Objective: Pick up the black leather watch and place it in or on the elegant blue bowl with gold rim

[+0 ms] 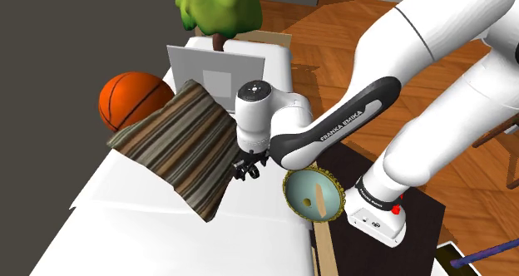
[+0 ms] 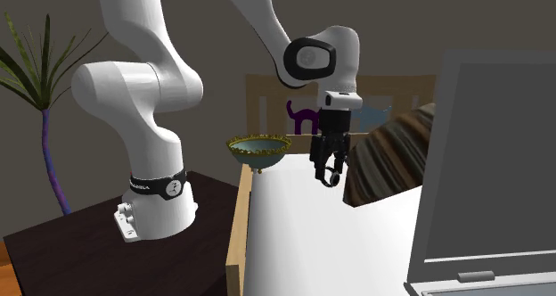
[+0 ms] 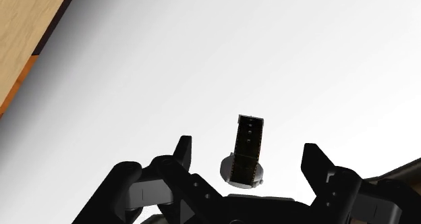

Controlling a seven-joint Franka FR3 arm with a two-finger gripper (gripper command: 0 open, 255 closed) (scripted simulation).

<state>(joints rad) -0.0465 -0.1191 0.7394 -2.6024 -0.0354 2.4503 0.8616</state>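
The watch (image 3: 246, 152) was a black strap with a row of holes and a round grey-edged case. It sat between the gripper's (image 3: 247, 147) spread fingers, neither touching it, over the white mattress (image 3: 236, 54). The hand hid part of the case, so I couldn't tell if it rested there. The arm (image 1: 341, 125) read FRANKA EMIKA.

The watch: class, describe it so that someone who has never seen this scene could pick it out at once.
Start at the broad white surface carrying the striped cushion and the basketball. Over it hangs the black claw, and the watch shows between its open fingers, touching neither. Unlike its bulky neighbours, it is small, with a straight black strap and a round grey case.
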